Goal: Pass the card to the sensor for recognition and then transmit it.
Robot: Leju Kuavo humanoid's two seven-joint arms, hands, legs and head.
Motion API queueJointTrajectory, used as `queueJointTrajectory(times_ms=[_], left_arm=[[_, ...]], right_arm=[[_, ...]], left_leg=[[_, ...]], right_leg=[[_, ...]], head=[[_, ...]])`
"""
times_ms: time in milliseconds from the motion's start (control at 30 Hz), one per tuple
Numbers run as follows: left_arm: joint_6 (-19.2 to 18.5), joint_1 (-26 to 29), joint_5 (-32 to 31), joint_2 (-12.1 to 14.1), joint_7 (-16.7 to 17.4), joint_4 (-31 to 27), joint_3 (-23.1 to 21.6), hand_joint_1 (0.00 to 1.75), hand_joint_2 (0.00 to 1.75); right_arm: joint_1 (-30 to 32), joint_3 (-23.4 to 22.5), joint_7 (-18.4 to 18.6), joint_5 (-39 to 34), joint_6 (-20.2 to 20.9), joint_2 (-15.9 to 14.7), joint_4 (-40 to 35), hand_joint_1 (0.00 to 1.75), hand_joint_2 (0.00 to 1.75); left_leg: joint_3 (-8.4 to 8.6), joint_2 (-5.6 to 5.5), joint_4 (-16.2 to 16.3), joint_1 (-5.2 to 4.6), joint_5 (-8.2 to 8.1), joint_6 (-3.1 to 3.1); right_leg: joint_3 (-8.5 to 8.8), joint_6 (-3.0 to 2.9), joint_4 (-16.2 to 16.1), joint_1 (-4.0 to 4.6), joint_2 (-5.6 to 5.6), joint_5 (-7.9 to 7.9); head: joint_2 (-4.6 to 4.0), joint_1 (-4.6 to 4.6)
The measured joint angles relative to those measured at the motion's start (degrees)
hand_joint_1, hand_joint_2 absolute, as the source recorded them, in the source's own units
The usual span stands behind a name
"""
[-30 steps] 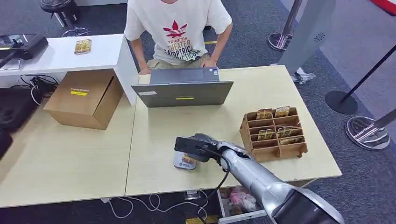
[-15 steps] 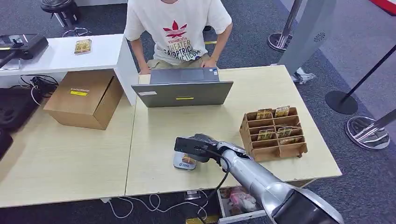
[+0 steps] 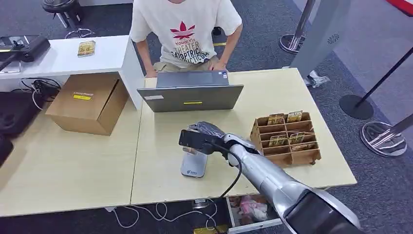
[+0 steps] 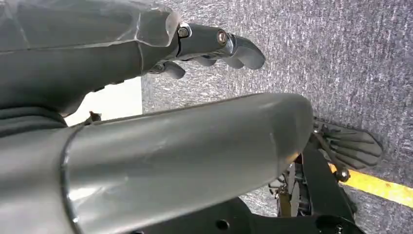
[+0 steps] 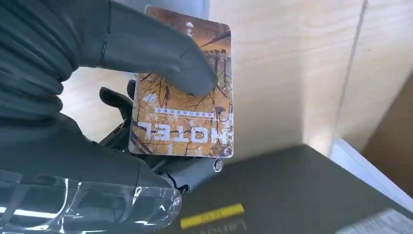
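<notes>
The right hand [image 3: 207,132] has come up and away from the small grey box-shaped sensor [image 3: 193,164], which it was low over a moment ago, and it is now nearer the dark grey laptop [image 3: 191,96]. In the right wrist view the same right hand [image 5: 104,105] holds a flat, shiny orange and brown card with the word HOTEL on it [image 5: 187,97]. The thick grey thumb presses on the card's front and the darker fingers [image 5: 124,134] sit behind it. The card is up in the air over the smooth pale wooden table [image 3: 160,141], close to the laptop's edge. The left hand [image 4: 214,46] hangs over rough grey carpet [image 4: 341,63], with its fingers spread open and nothing in them. Well off to the right side of the table stands a brown wooden rack with little slots [image 3: 285,139], and more cards stick up in it. A plain brown cardboard box [image 3: 87,102] sits on the far left. A person in a white shirt [image 3: 182,29] is behind the laptop.
</notes>
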Motion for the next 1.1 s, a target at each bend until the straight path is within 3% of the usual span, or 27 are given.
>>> queueJointTrajectory(times_ms=[333,500,700,1100], left_arm=[[-0.4,0.0,-0.2,0.0,-0.2,0.0,0.3,0.00,0.00],[-0.2,0.0,-0.1,-0.2,-0.2,0.0,0.7,0.00,0.00],[-0.1,0.0,-0.2,-0.4,-0.2,0.0,1.0,0.00,0.00],[-0.6,0.0,-1.5,-0.7,-0.2,0.0,1.0,0.00,0.00]], right_arm=[[-1.2,-1.6,-1.8,-0.2,-2.1,-1.1,-3.7,1.75,1.75],[-1.2,-3.5,-3.6,-0.6,-5.5,-1.9,-7.9,1.75,1.75],[-1.3,-6.4,-2.8,1.3,-9.5,-2.8,-14.4,1.75,1.75],[-1.3,-12.0,1.8,15.2,-23.6,-4.0,-22.9,1.75,1.75]], left_leg=[[0.00,0.00,0.0,0.00,0.00,0.00],[0.00,0.00,0.0,0.00,0.00,0.00],[0.00,0.00,0.0,0.00,0.00,0.00],[0.00,0.00,0.0,0.00,0.00,0.00]], right_leg=[[0.00,0.00,0.0,0.00,0.00,0.00],[-0.01,0.00,0.0,0.00,0.00,0.00],[-0.01,0.00,0.0,0.00,0.00,0.00],[-0.01,-0.01,0.0,0.00,0.00,0.01]], head=[[0.00,0.00],[0.00,-0.02],[0.00,0.00],[0.00,0.00]])
